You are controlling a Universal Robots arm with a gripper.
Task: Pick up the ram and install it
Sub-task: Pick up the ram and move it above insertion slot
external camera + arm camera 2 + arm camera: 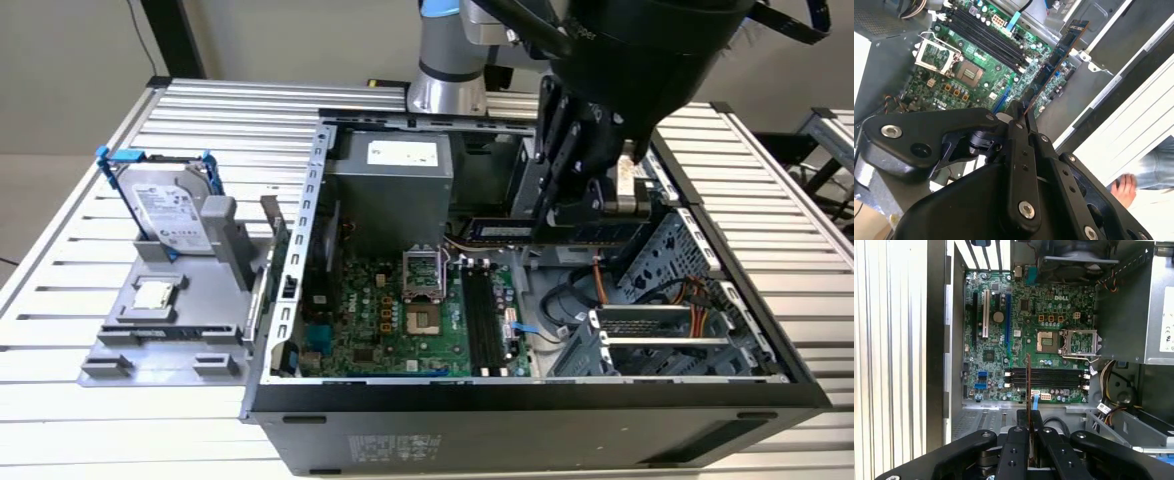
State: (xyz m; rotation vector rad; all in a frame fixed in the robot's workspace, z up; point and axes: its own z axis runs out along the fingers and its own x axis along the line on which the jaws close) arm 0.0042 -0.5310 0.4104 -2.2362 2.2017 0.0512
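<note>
Black-armed, the pincer (1021,114) hides one end of the ram (1059,52) (clamped tight between its tips), which hangs above the motherboard's black slots (1054,377) inside the open computer case (534,420). Slatted aluminium table (80,200) underneath, a person's hand (1126,187) cut off nearby.

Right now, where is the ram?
The ram is clamped by the fingers of the gripper, held up inside the open computer case; in the first wrist view it crosses in front of the black memory slots.

ram (1056,60) end hidden between fingers (1021,165), blurred, likely a hand (1126,189)
</note>
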